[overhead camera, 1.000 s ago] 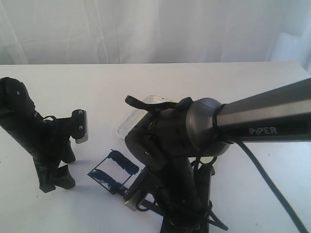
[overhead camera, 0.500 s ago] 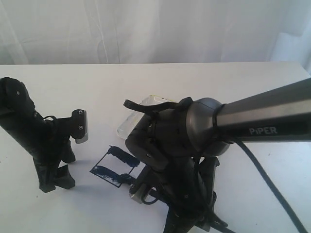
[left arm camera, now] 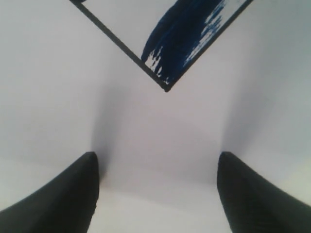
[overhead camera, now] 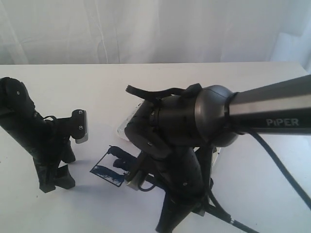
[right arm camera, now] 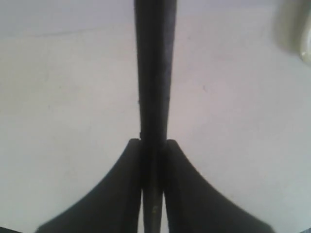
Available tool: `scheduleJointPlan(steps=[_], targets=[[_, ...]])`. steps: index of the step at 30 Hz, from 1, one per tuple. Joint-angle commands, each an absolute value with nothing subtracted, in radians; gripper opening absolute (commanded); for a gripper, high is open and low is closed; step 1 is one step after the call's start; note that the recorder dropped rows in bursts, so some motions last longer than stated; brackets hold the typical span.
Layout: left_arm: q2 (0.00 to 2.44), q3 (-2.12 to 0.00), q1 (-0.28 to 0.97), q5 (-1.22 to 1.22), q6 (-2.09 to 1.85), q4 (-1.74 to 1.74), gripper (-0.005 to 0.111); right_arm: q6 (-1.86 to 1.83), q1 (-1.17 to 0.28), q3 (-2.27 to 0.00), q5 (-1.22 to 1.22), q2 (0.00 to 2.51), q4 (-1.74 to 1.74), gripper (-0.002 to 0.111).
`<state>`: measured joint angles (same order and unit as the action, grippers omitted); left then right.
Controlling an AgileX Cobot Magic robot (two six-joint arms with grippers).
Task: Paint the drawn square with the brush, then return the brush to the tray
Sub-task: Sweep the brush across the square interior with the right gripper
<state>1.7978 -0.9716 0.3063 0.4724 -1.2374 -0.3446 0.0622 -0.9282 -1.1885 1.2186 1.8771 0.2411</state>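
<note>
Well, right gripper [right arm camera: 153,145]: mine, jaws clamped tight on the brush [right arm camera: 153,73], whose black shaft runs straight out between my 2 fingers.
Left gripper [left arm camera: 155,194]: also mine, jaws spread wide with nothing between them, hanging low over bare white surface.
Drawn square [overhead camera: 109,170]: flat on the white table [overhead camera: 97,92] between my 2 arms. It has a thin black outline and dark blue strokes across part of the inside, with white showing through. 1 corner points toward my left gripper, near it but apart.
Brush tip: it sits over the drawn square, showing past my right arm in the exterior view.
Tray [overhead camera: 126,127]: just beyond the square, mostly covered by my right arm.
</note>
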Motion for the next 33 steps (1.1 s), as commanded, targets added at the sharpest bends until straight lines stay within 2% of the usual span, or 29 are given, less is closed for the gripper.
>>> scheduleJointPlan(steps=[1, 33], targets=[[1.81, -0.964, 0.312, 0.506, -1.229, -0.329, 0.071, 0.042, -0.927, -1.264, 1.221, 1.901, 0.257, 0.0], [1.81, -0.964, 0.312, 0.504, -1.229, -0.329, 0.071, -0.109, -0.925, -1.396, 1.221, 2.036, 0.353, 0.0]])
